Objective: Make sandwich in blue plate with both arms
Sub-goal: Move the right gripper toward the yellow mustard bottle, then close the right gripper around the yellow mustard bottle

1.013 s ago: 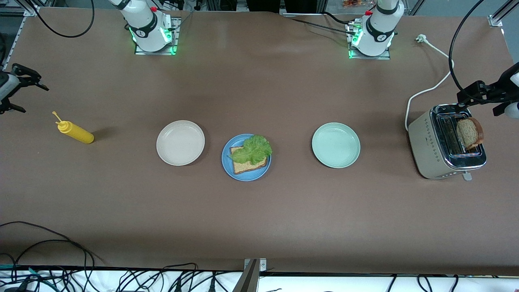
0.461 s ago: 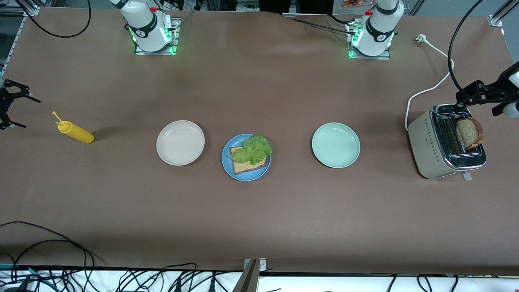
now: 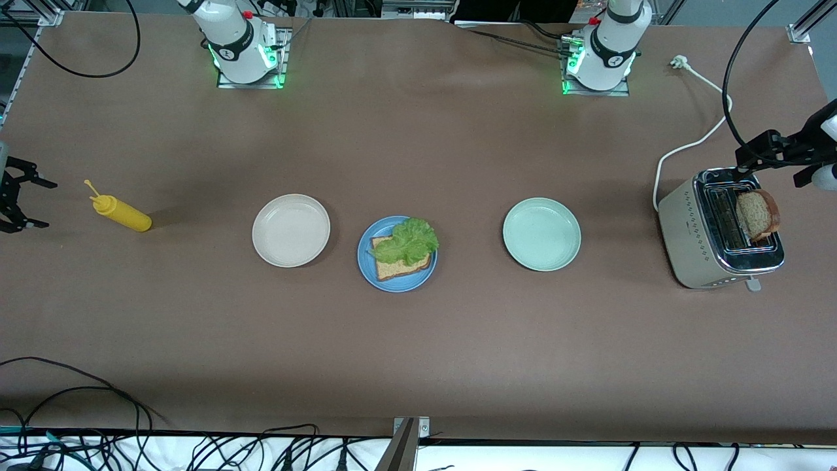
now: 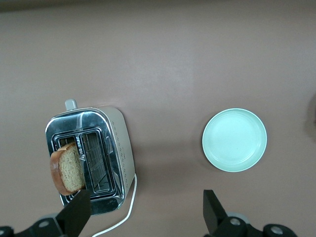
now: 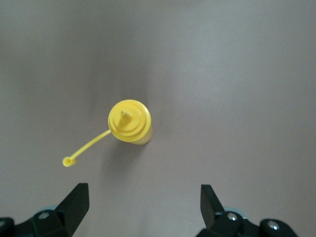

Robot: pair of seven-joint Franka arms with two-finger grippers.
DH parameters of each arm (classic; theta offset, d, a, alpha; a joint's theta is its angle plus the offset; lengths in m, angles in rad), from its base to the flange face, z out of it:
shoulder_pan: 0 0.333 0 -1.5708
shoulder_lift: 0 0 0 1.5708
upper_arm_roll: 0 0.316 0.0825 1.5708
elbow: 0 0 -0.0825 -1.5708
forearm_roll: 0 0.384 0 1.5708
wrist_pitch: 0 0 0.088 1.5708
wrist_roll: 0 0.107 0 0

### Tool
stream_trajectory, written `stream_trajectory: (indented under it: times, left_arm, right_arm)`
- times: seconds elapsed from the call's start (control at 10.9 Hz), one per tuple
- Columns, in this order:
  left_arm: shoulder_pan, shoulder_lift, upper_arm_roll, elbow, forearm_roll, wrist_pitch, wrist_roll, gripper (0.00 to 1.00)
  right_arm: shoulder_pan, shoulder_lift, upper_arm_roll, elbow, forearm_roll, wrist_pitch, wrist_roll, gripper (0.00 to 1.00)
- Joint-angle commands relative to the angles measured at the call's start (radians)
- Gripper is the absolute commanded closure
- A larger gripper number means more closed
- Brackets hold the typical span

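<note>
on the brown table (image 3: 418,353), both open end effectors, left (image 3: 762,157) and right (image 3: 16,196), seemingly hover empty.

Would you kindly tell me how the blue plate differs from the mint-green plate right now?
The blue plate carries a bread slice topped with lettuce; the mint-green plate carries nothing. The blue plate looks about the same size as the mint-green one. The mint-green plate sits closer to the toaster than the blue plate does. Both are round, shallow and flat on the table.
</note>
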Motion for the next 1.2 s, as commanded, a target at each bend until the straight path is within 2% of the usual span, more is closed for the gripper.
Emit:
stream_trajectory:
  times: [0.0, 0.37, 0.64, 1.11]
  left_arm:
    - [-0.005, 0.005, 0.0, 0.022, 0.019, -0.016, -0.007, 0.0]
    - [-0.005, 0.005, 0.0, 0.022, 0.019, -0.016, -0.007, 0.0]
    - [-0.005, 0.005, 0.0, 0.022, 0.019, -0.016, -0.007, 0.0]
    - [-0.005, 0.005, 0.0, 0.022, 0.019, -0.016, -0.007, 0.0]
  right_arm:
    - [-0.016, 0.144, 0.006, 0.119, 0.062, -0.049, -0.176, 0.0]
    - [-0.028, 0.234, 0.006, 0.128, 0.182, -0.043, -0.319, 0.0]
    - [-0.034, 0.269, 0.004, 0.119, 0.19, -0.049, -0.328, 0.0]
    - [-0.039, 0.269, 0.001, 0.053, 0.191, -0.099, -0.328, 0.0]
